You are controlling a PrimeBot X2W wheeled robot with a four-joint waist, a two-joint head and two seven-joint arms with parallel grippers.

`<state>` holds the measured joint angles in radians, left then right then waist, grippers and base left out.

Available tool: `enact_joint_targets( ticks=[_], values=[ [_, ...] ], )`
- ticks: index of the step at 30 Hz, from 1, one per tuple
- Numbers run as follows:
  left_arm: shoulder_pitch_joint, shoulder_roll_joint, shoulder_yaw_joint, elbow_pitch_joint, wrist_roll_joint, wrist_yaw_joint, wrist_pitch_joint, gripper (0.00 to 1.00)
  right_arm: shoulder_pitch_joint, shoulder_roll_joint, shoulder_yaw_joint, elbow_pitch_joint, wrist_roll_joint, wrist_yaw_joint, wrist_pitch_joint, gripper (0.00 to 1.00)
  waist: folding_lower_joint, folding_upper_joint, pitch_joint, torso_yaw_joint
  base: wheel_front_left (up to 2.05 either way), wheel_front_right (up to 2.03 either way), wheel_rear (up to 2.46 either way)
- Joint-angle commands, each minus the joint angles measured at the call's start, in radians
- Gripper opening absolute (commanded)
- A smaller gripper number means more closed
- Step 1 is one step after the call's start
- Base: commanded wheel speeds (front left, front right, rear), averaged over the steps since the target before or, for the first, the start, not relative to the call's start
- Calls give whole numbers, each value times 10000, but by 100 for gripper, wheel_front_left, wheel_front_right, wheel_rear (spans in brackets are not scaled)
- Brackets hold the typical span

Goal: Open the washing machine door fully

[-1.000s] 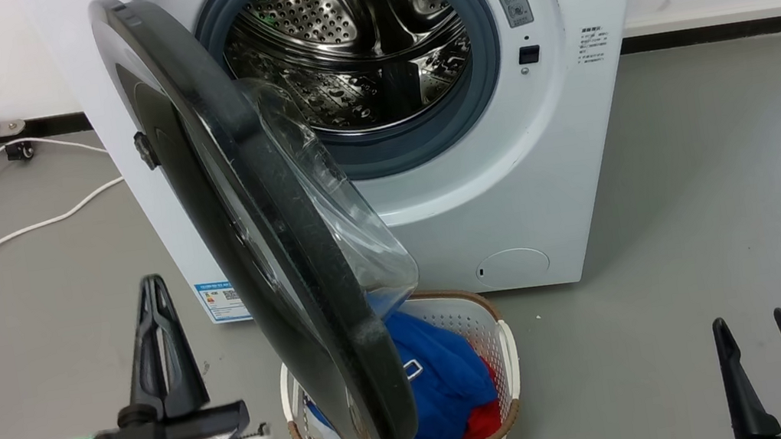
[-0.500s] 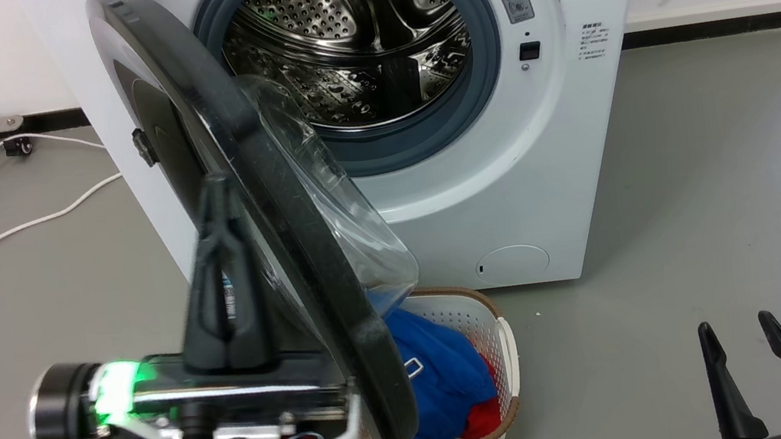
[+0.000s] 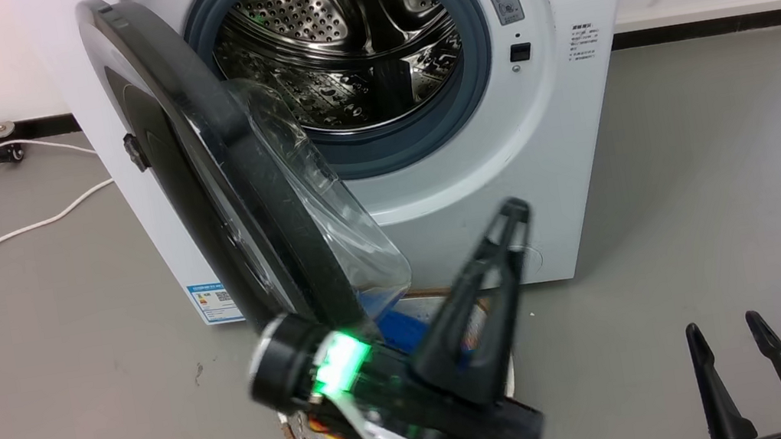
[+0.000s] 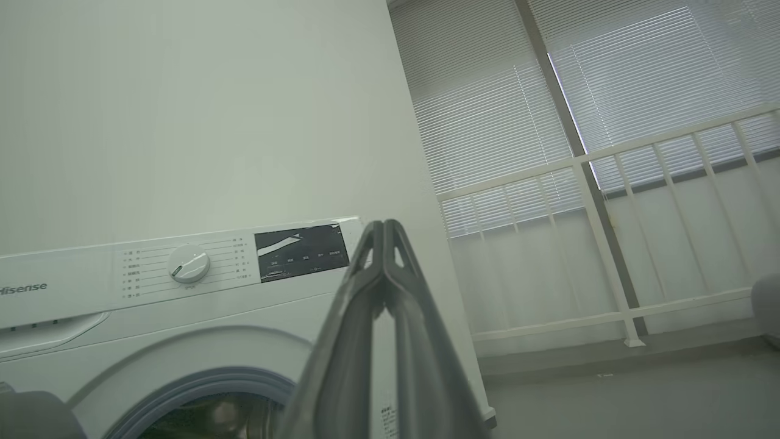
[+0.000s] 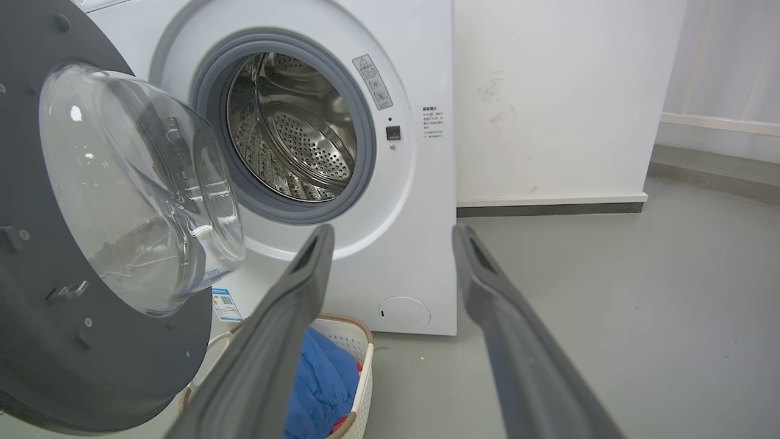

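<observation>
Since the washing machine door (image 3: 236,173) hangs half-open from the left edge of the washing machine (image 3: 558,148), our left gripper (image 3: 513,210) — fingers pressed together, empty — stands on its glass side, nearer than the wide-spread right gripper (image 3: 722,323), so we would push leftward.

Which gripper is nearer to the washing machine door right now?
Left. The left gripper, shut, is close beside the lower edge of the washing machine door; the right gripper, open, is far off to the door's right, low in the head view.
</observation>
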<state>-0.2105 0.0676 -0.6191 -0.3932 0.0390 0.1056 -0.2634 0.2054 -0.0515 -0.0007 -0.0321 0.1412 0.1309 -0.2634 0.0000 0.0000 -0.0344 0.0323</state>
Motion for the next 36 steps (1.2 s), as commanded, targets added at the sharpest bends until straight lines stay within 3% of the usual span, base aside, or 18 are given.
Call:
enact_joint_targets(
  ticks=[1, 8, 21, 36],
  values=[
    [-108, -12, -211, 126, -61, -68, -20, 0, -59, 24, 26, -32, -10, -2, -18, 100, 0, 0, 5, -15, 0, 0, 0],
    [-240, -77, -1340, 760, -170, -260, -20, 0, -50, 24, 74, -15, 1, -2, -19, 100, 0, 0, 67, -59, 0, 0, 0],
    [118, -96, -2464, 2148, -420, -597, -21, 0, -154, 24, 171, 35, -50, -2, -18, 100, 0, 0, 272, -3, 0, 0, 0],
    [1021, 262, -2076, 3622, -728, -317, -21, 0, -221, 24, 181, 136, -91, -2, -19, 100, 0, 0, 400, 137, 0, 0, 0]
  ],
)
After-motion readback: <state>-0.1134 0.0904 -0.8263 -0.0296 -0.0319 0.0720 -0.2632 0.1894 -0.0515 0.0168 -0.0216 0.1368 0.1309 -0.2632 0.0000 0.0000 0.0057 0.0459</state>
